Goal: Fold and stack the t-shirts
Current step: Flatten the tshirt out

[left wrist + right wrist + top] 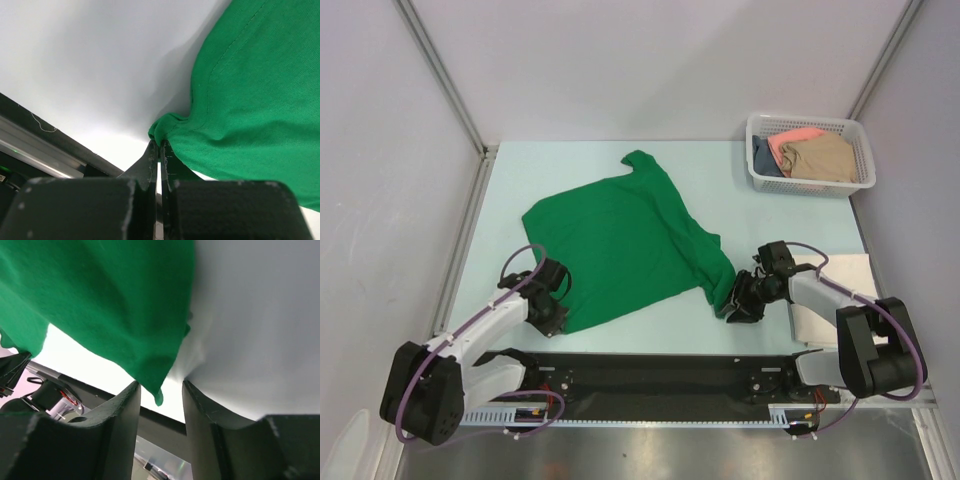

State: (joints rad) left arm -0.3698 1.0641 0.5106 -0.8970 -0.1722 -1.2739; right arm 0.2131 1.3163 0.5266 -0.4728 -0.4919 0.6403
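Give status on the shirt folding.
Done: one white folded cloth, likely a shirt, by the right arm. In hand: green shirt spread out, left fingers shut on its corner, right fingers open around another. Left: folding it, plus pink, tan and blue shirts in the basket.

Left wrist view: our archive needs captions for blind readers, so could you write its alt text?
The left gripper, jaws shut, pinches a bunched hem corner of the green t-shirt, which spreads up and right over the pale table. A dark rail crosses the lower left.

Pale table point(520, 180), plain grey walls point(650, 60)
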